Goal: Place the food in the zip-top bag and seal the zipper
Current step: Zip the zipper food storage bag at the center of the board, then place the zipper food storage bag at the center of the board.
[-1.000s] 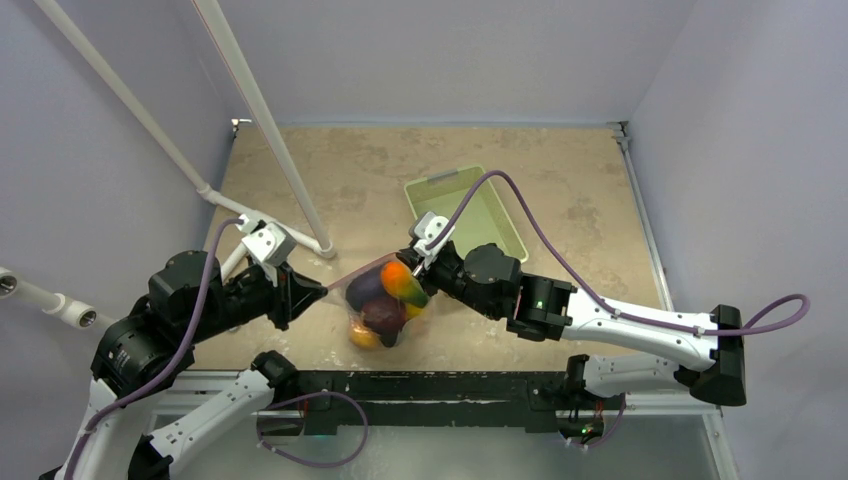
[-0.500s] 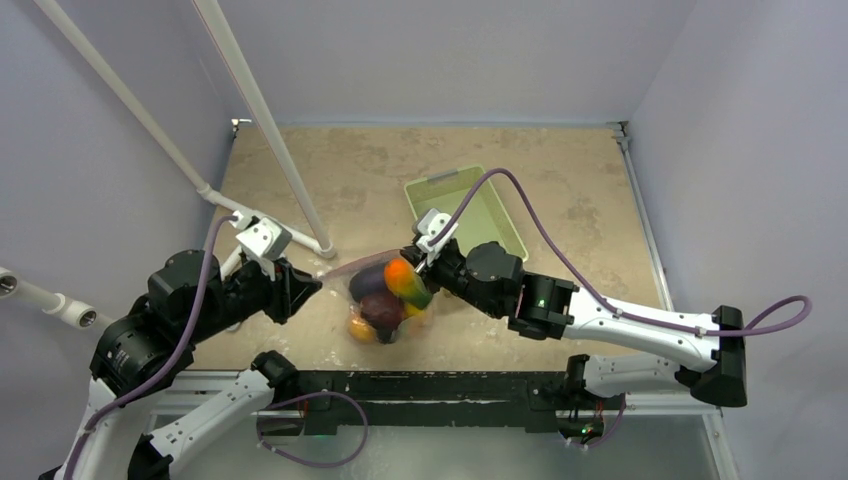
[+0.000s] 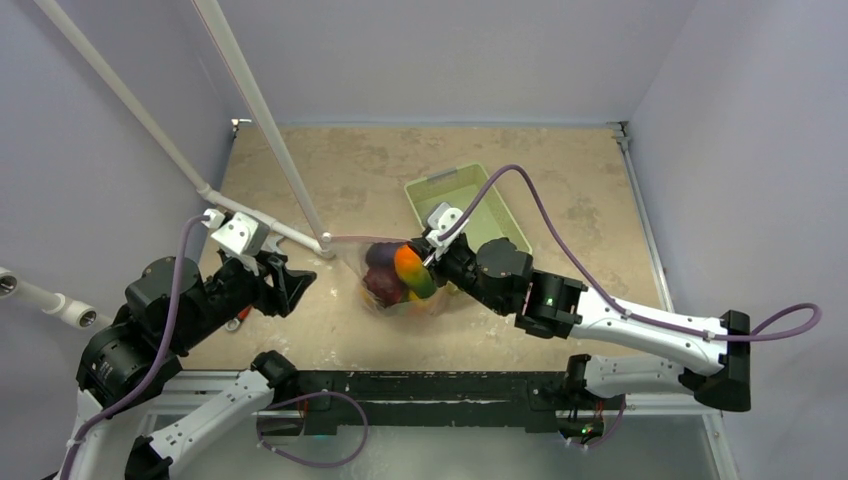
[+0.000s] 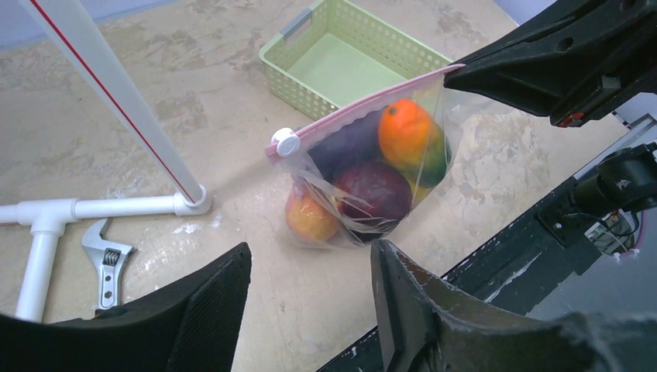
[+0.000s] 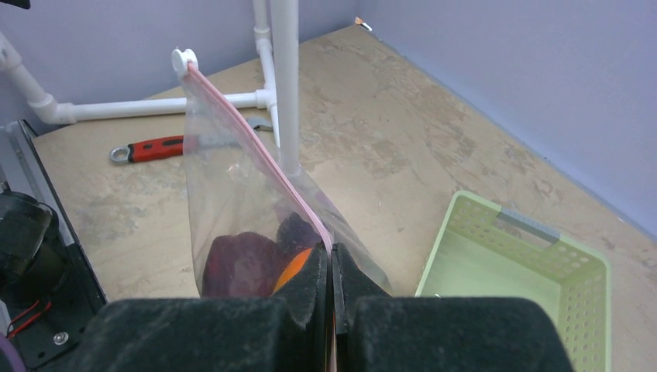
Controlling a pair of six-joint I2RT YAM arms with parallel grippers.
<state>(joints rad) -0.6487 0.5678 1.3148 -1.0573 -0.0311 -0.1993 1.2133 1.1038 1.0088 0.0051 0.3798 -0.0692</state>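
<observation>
Your right gripper (image 5: 331, 263) is pinched tight on one end of the zipper (image 4: 364, 108), and the zip-top bag (image 4: 310, 174) hangs from that grip in front of the pale green basket (image 4: 298, 85). The pink strip runs as one straight line from your fingers to the white slider tab (image 4: 286, 142) at the far end. Inside the bag you can see an orange fruit (image 4: 407, 132) uppermost, a purple eggplant (image 4: 352, 143) beside it, a dark plum (image 4: 372, 190) below and a peach (image 4: 310, 218) at the lower corner. The bag's bottom seems to hang clear of the table (image 4: 232, 46), though no view settles this. Your left gripper (image 4: 310, 256) stands open and holds nothing, well apart from the bag on the slider's side. A white pipe (image 4: 101, 85) and a wrench (image 4: 104, 260) lie to its left.
</observation>
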